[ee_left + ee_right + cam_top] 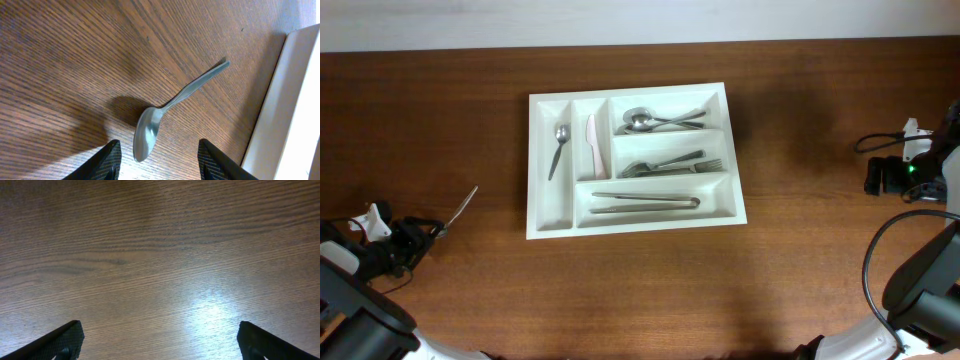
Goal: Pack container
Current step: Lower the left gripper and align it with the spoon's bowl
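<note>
Left hand agape astride spoon, beside container.

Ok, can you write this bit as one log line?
left tool: open over spoon | right tool: open, empty | spoon: on table, outside tray

Only one wall of the large white rectangular plastic cutlery tray shows, cut by the left wrist view's right edge. Overhead, the steel spoons in the crosswise compartment nearest the worktop's far edge overlap beyond counting. Of the right gripper, only black fingertips show.
</note>
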Robot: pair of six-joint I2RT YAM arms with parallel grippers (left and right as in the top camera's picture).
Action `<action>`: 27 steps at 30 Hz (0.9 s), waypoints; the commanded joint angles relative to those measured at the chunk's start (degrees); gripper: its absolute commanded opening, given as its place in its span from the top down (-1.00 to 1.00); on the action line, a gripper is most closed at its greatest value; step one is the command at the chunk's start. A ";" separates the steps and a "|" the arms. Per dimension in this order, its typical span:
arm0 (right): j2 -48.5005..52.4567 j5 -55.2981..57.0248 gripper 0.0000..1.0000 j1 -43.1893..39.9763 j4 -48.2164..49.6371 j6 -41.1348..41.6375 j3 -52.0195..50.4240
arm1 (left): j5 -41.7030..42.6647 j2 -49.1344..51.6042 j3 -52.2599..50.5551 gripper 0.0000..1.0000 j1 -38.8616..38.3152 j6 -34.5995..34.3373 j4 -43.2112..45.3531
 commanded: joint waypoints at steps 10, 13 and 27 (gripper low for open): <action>-0.63 0.48 -0.98 -0.04 0.17 0.39 0.04 | 1.09 3.32 -0.17 -0.02 0.04 0.52 0.63; -0.63 0.48 -0.98 -0.04 0.17 0.39 0.04 | 1.11 3.74 -0.17 -0.03 0.04 0.52 0.66; -0.63 0.48 -0.98 -0.04 0.17 0.39 0.04 | 1.14 5.40 -0.17 -0.03 0.04 0.52 1.33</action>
